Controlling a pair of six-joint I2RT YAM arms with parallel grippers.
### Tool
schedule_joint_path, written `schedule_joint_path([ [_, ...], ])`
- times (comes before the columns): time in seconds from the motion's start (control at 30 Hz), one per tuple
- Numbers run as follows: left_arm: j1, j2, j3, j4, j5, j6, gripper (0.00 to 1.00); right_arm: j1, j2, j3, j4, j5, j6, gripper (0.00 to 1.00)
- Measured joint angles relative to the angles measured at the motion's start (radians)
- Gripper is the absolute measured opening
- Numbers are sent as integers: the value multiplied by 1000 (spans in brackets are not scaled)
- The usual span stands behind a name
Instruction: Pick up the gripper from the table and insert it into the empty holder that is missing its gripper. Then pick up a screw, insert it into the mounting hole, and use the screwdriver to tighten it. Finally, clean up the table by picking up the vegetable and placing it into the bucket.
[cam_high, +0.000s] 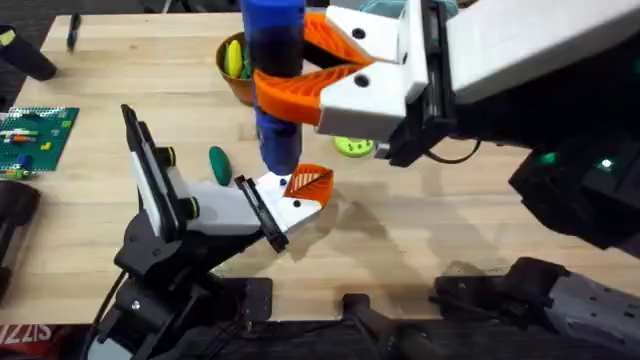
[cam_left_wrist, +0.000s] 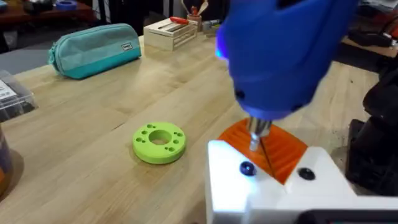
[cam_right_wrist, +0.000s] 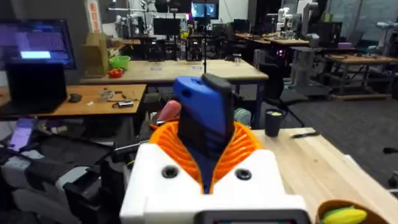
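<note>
Right gripper (cam_high: 300, 80): orange fingers are clamped on the screwdriver (cam_high: 275, 75), held upright, tip down on the gripper (cam_high: 305, 190) seated in the holder (cam_high: 215, 210). Left gripper is closed. Bucket (cam_high: 232, 75) is seen just behind; green ring (cam_left_wrist: 159, 142) nearby.

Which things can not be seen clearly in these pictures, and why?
- Screw under the screwdriver tip: in the left wrist view it shows below the handle, but small and blurred, so its seating is unclear.
- Bucket: overhead, the screwdriver and the right hand hide one side; the right wrist view's edge cuts it off.
- Green thing beside the holder: too small overhead to identify.
</note>
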Motion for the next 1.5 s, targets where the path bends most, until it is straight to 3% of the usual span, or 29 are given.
schedule_joint_path([
  [1.5,0,0,0,-1,0,-3,15,0,32,0,-38,-7,5,51],
])
